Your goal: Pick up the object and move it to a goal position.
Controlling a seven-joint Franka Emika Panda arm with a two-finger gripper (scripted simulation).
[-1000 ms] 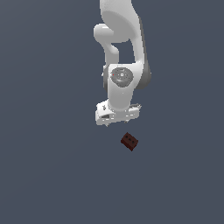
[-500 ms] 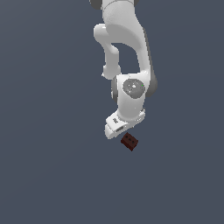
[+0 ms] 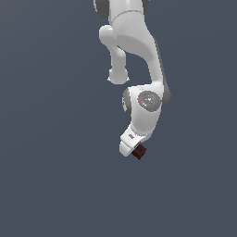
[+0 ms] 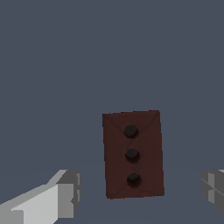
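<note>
The object (image 4: 133, 154) — a reddish-brown block with three dark holes in a row — lies flat on the plain grey surface (image 4: 65, 65). It sits between the fingers (image 4: 65, 194), which stand wide apart, touching neither. In the exterior view the gripper (image 3: 131, 147) partly hides the block — open room all around.
</note>
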